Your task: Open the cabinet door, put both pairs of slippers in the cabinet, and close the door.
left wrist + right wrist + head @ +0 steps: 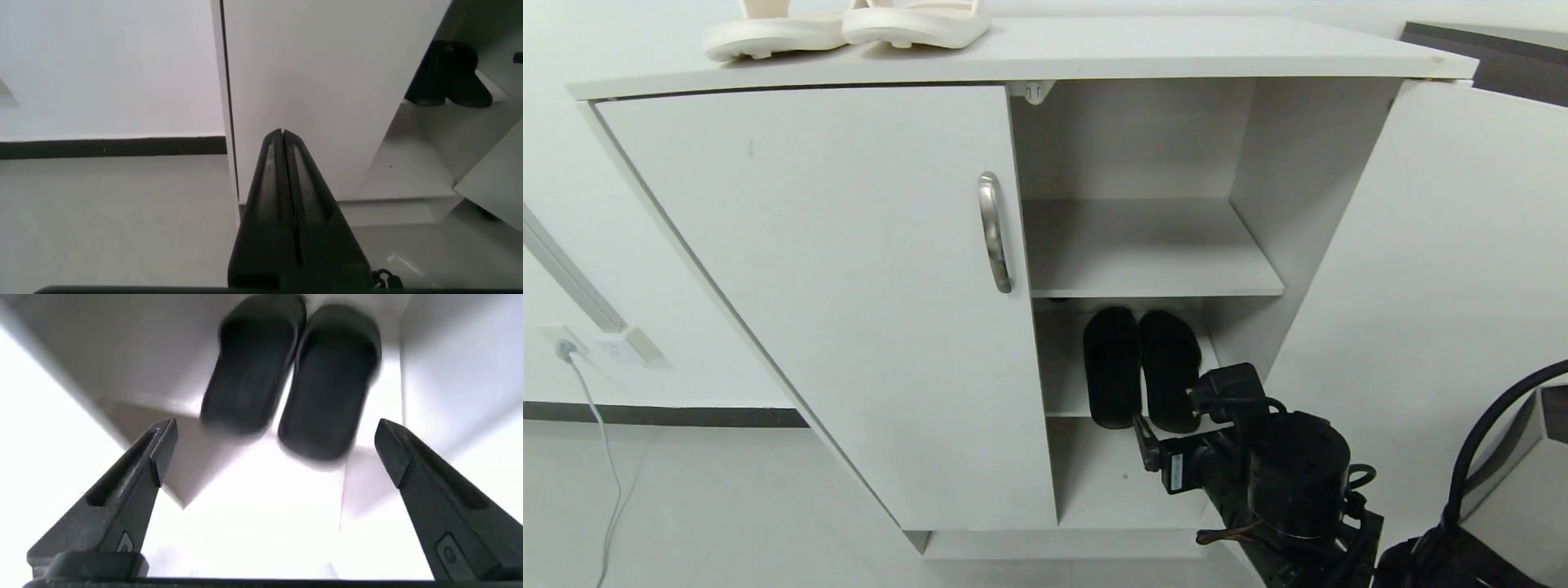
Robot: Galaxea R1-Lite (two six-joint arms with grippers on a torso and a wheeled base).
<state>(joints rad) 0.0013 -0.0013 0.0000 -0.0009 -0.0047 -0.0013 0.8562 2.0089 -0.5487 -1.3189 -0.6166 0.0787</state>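
White two-door laminate cabinet (1029, 61): left door (833, 286) shut, with a curved brushed-metal handle (995, 233) along its inner edge; right door (1445, 286) swung wide, leaving the right half open to the front. Upper shelf (1152, 253) bare. Pair of black rubber slide slippers (1142, 367) side by side on the middle shelf, near ends at its front edge. Pair of cream slide slippers (849, 28) on the cabinet top, over the shut door. Right gripper (1172, 416) just in front of the black pair, released and holding nothing; its wrist view frames the pair (290, 371) beyond the spread fingers. Left gripper (282, 139) clenched on nothing, low before the shut door's outer edge; its wrist view adds pale floor tiles (106, 220) and a dark skirting strip (106, 147).
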